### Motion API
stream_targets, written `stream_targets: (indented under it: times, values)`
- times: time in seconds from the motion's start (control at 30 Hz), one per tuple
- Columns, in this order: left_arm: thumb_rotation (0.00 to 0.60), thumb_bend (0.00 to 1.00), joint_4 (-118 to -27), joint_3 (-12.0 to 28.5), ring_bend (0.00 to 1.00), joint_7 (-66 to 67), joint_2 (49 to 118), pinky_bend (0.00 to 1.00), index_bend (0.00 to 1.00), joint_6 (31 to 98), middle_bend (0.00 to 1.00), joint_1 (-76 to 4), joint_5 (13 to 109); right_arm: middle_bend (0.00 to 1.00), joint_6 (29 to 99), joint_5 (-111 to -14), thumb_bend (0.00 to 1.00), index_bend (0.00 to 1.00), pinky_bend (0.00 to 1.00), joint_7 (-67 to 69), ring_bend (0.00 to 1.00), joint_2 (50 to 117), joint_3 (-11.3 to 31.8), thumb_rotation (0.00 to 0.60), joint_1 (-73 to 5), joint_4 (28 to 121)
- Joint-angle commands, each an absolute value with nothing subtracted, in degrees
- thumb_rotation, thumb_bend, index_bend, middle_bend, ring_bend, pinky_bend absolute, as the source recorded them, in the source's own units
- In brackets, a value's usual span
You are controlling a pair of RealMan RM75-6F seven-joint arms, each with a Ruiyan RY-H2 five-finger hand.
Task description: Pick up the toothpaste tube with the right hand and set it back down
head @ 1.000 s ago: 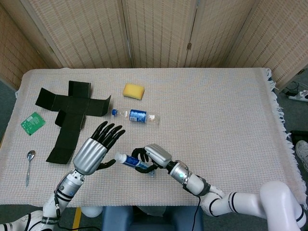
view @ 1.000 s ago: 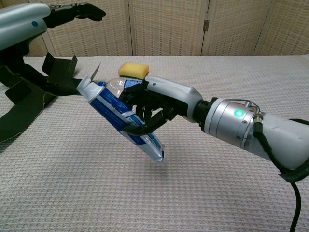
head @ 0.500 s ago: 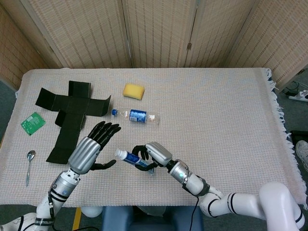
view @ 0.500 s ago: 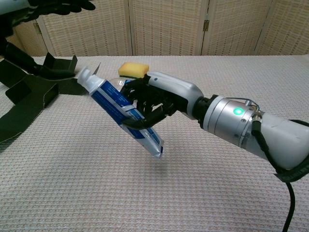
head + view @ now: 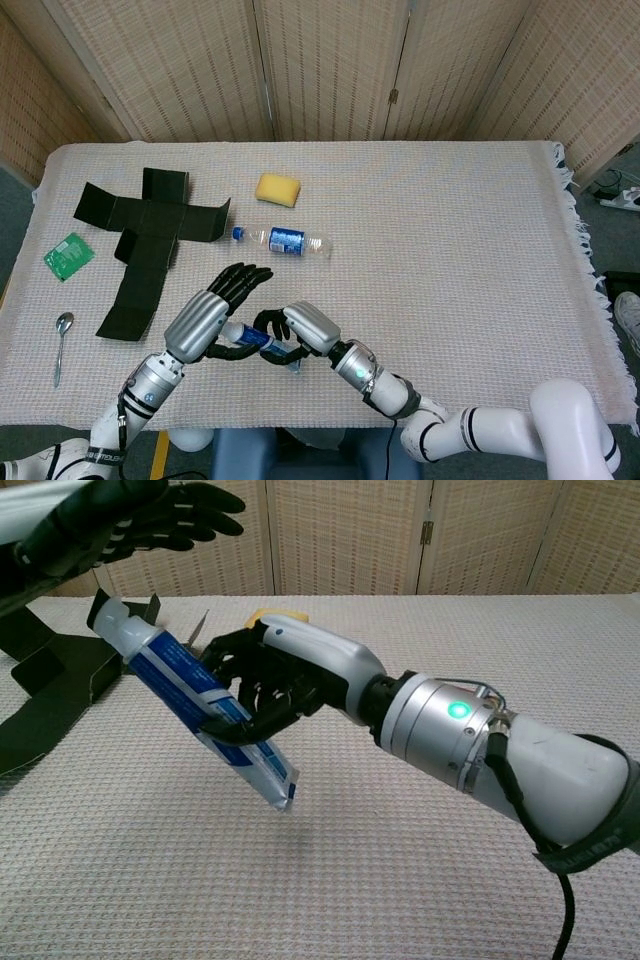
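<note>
- My left hand (image 5: 205,318) hovers above the cap end of the toothpaste tube (image 5: 196,711), fingers spread, holding nothing.
- My right hand (image 5: 268,678) grips the tube mid-body; it hangs tilted, clear of the tablecloth (image 5: 450,250), crimped end lowest.
- Beyond: black cardboard (image 5: 150,235), plastic bottle (image 5: 283,241) and sponge (image 5: 278,189), the bottle's cap close beside the cardboard.
- Rightward, open cloth runs to the fringed edge.
</note>
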State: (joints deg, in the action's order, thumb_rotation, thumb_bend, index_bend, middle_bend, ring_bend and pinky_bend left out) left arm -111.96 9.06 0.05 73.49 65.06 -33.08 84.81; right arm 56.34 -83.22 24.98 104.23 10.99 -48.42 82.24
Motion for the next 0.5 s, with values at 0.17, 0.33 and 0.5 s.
stream_targets:
  times: [0.17,0.33,0.5]
  values:
    - [0.0,0.13,-111.6,9.3,0.05,2.6,74.7,0.0,0.06,63.0,0.1,-34.5,81.5,0.69,56.8,-83.0,0.7,0.78,0.61,23.8,0.72,105.7,11.3,0.6,-48.4,82.5]
    - [0.0,0.13,-112.2,9.1,0.05,3.4,74.3,0.0,0.06,62.3,0.1,-34.8,80.4,0.7,57.4,-83.0,0.7,0.79,0.61,23.2,0.72,106.7,11.6,0.6,-48.3,81.6]
    - [0.0,0.13,-112.8,8.5,0.05,4.7,73.9,0.0,0.06,61.3,0.1,-35.2,79.6,0.71,57.9,-82.7,0.7,0.8,0.62,22.4,0.73,107.8,12.1,0.6,-48.3,81.0]
